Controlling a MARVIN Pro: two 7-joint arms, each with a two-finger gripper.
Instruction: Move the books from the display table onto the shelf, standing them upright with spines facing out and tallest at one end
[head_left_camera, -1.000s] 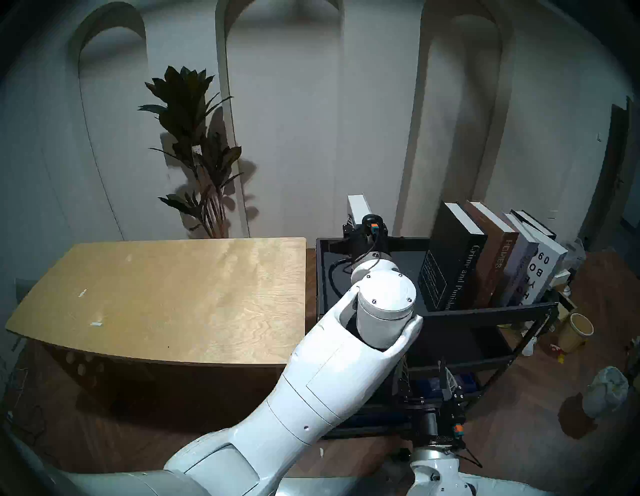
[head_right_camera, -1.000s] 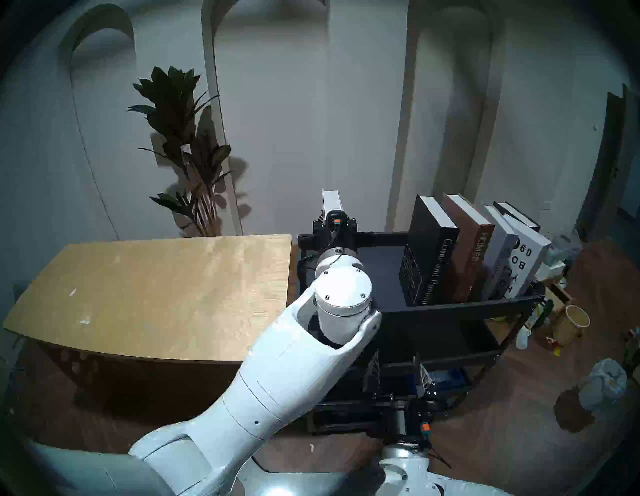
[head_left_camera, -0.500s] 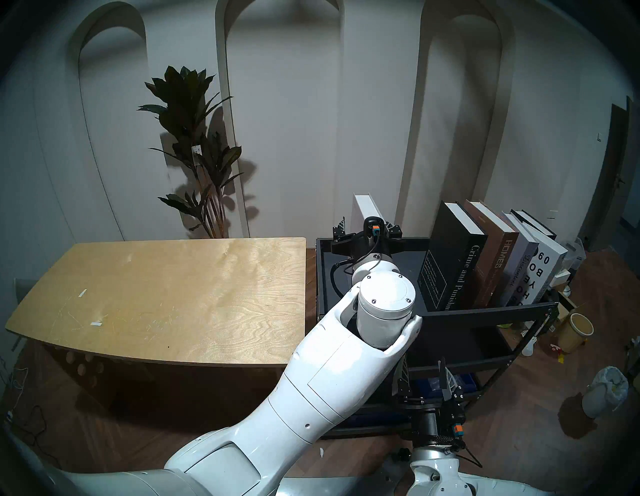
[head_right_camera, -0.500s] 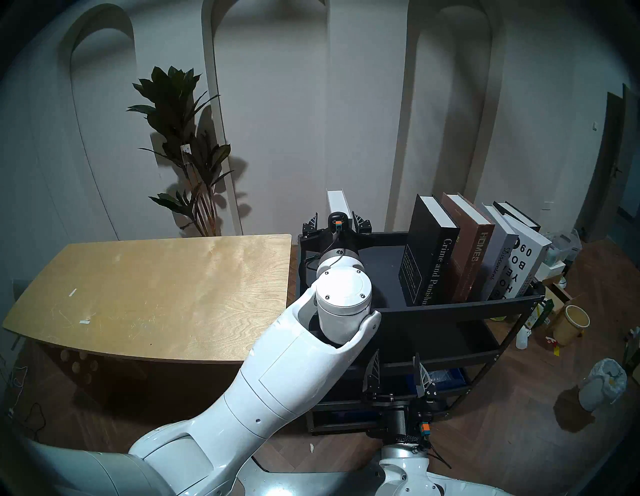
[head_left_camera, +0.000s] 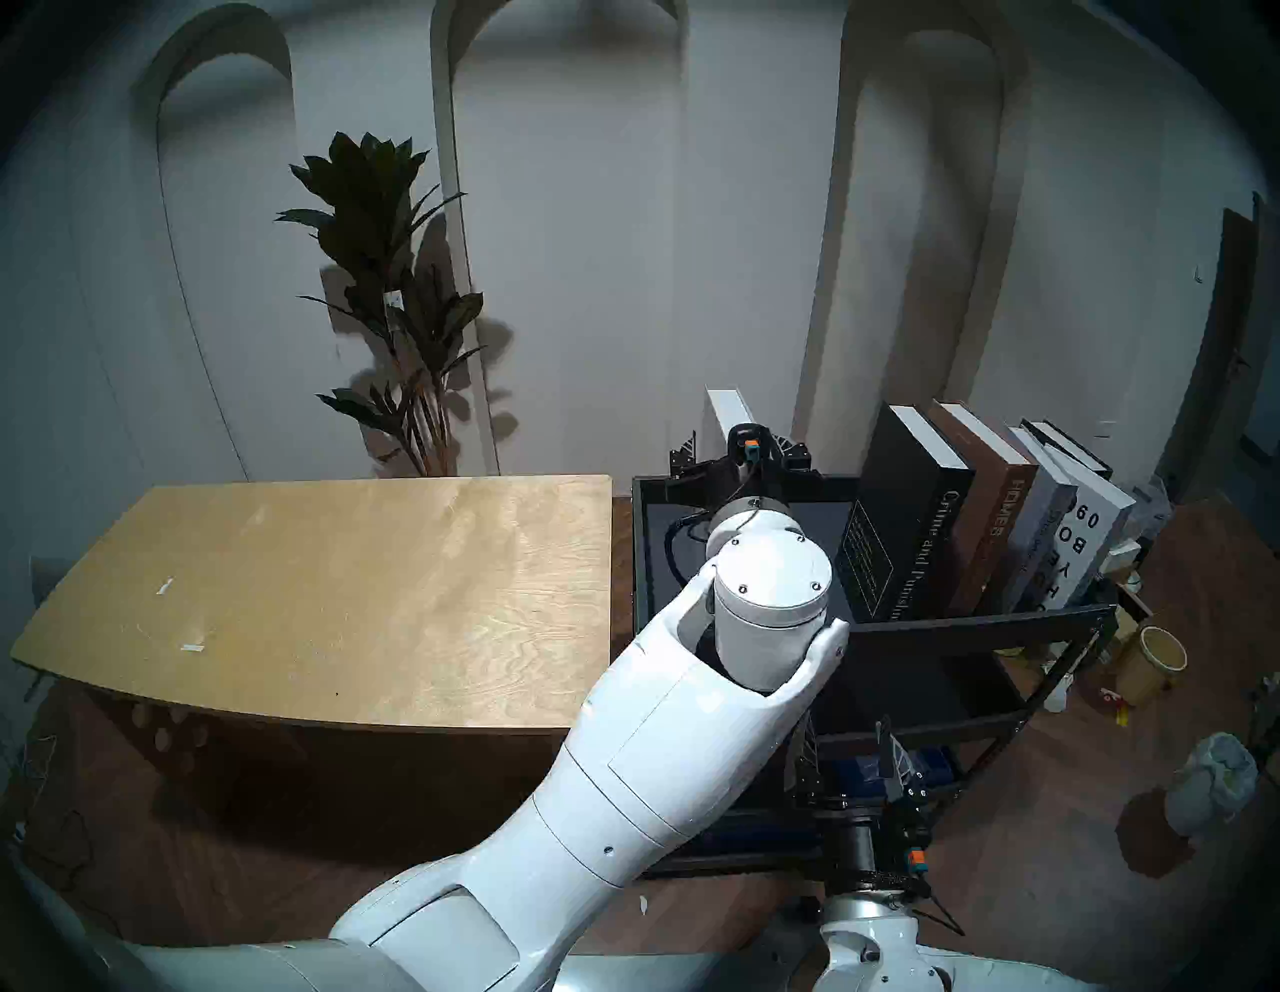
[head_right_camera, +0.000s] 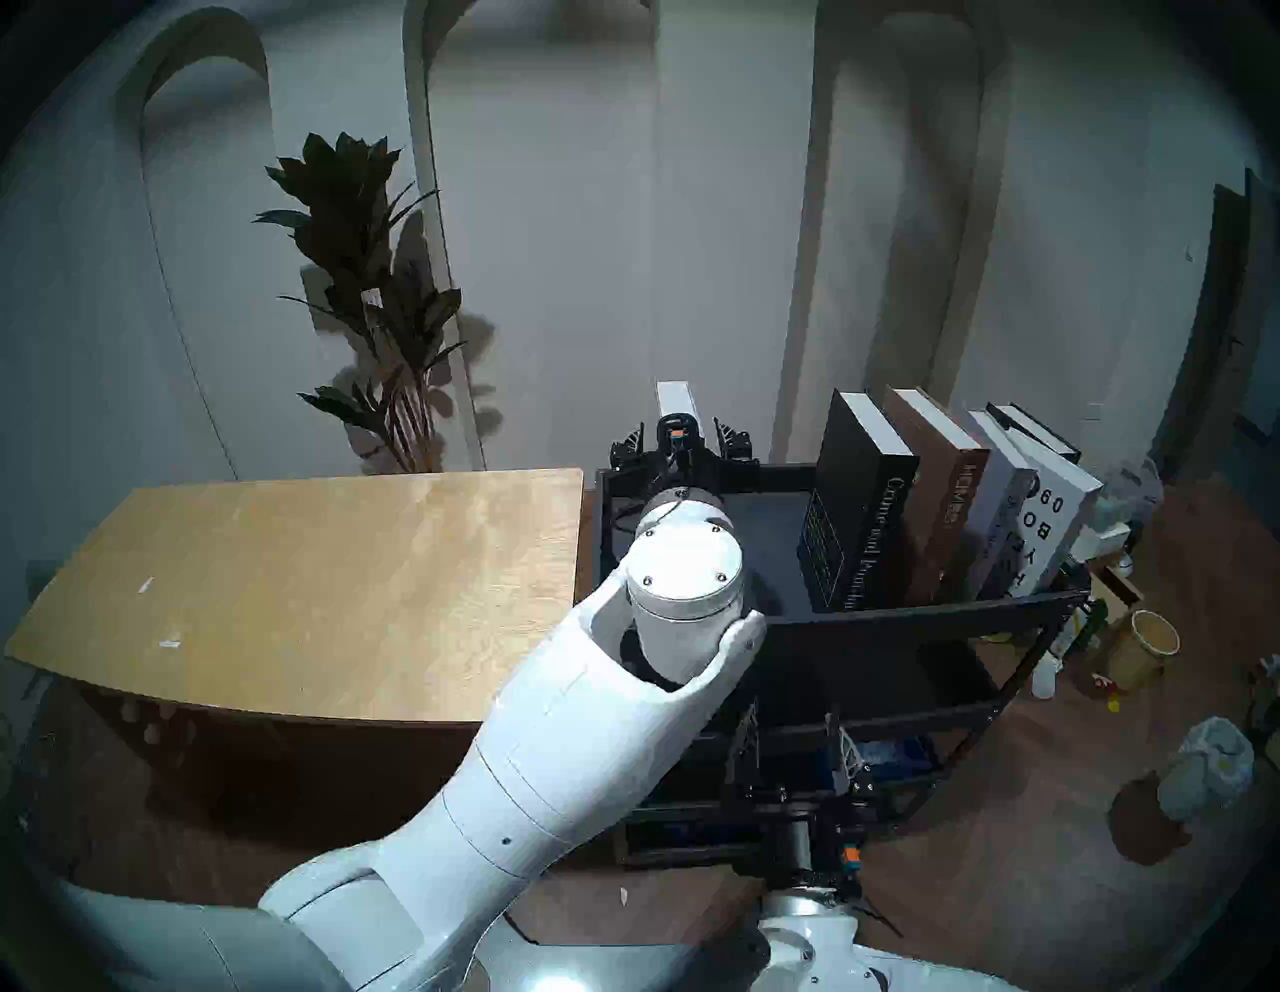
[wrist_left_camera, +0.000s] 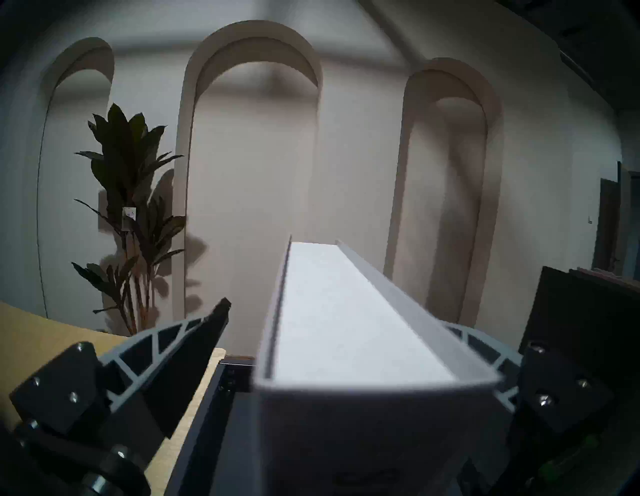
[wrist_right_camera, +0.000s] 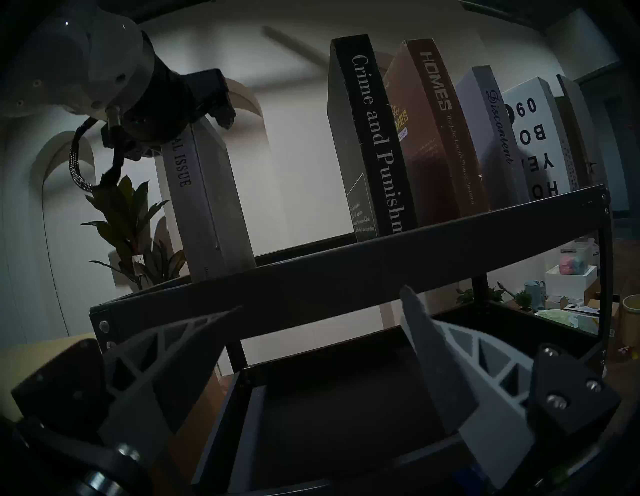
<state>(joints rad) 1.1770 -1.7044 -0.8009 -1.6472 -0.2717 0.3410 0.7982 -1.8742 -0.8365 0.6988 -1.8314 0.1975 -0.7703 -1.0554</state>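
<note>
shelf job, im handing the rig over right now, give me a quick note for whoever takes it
Left gripper: open, fingers either side of the grey "Special Issue" book, which stands on the shelf apart from the row.
Right gripper: open, empty, low in front of the shelf.
Row at the shelf's right: "Crime and Punishment", "Homes", "Discontent", the white yearbook, one more behind; they lean.
Display table: no books.
Left: back the left arm off, close the gap, check height order.
</note>
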